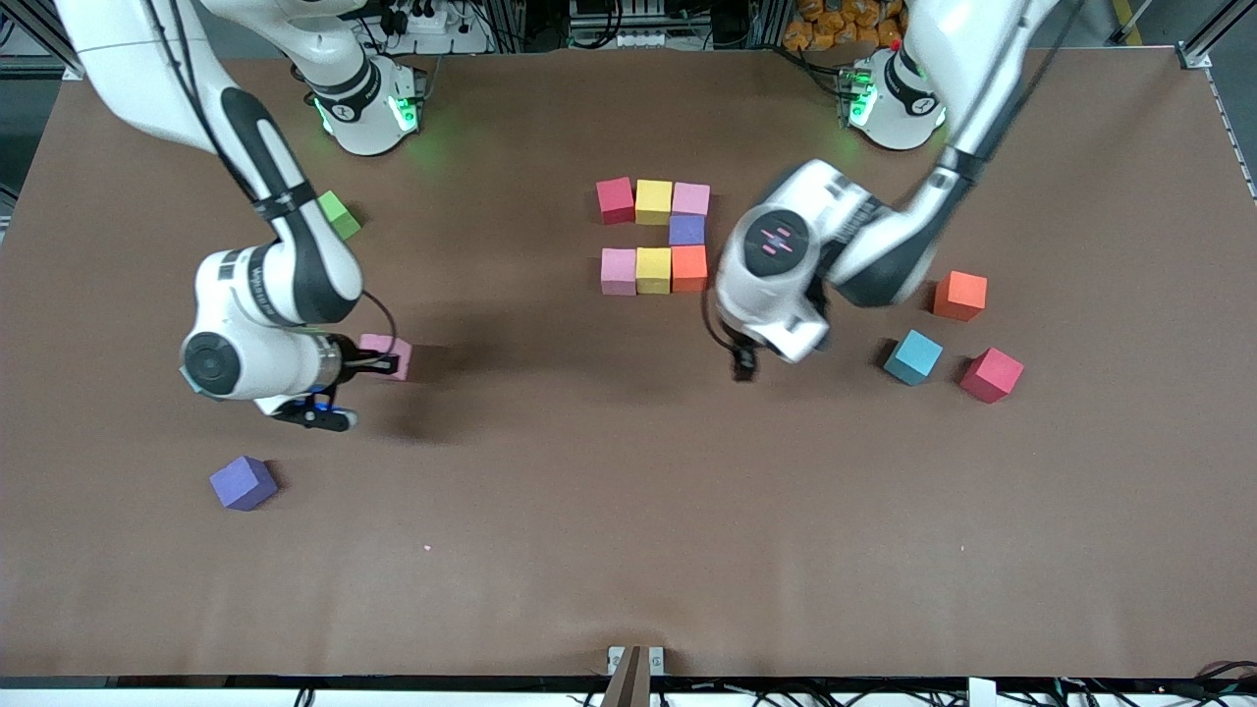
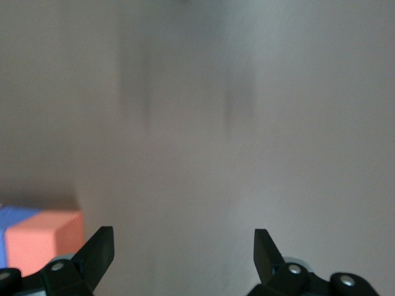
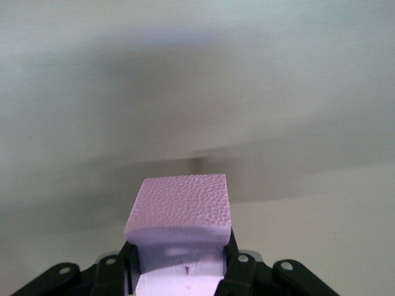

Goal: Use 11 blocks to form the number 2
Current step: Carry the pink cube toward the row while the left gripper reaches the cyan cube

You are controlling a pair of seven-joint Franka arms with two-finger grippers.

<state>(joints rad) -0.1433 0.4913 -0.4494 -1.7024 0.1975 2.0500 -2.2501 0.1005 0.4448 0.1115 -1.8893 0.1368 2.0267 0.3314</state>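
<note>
We see a brown table (image 1: pixel 609 511) with two white robot arms reaching over it; near the middle, seven blocks sit packed in a partial figure: a top row of a red block (image 1: pixel 615 199), a yellow block (image 1: pixel 653 200) and a pink block (image 1: pixel 690 198); a purple block (image 1: pixel 686 230) just under that pink one; then a lower row of a pink block (image 1: pixel 618 271), a yellow block (image 1: pixel 653 270) and an orange block (image 1: pixel 688 267), each touching its neighbour.

The right gripper (image 1: pixel 378 361) is over the table toward the right arm's end, clenched on a loose pink block (image 1: pixel 391 351); in the right wrist view that block (image 3: pixel 180 213) sits squeezed between the dark fingers (image 3: pixel 233 262).

The left gripper (image 1: pixel 743 365) hovers high over bare table just beside the figure's orange corner; its jaws stand wide and hold nothing, as its wrist view confirms (image 2: pixel 184 250).

Toward the left arm's end lie three loose blocks: an orange one (image 1: pixel 959 296), a light blue one (image 1: pixel 912 356) and a red one (image 1: pixel 991 374); toward the right arm's end, a loose purple block (image 1: pixel 243 482) lies nearer the front camera, and a green cube (image 1: pixel 339 214) sits by the right arm.
</note>
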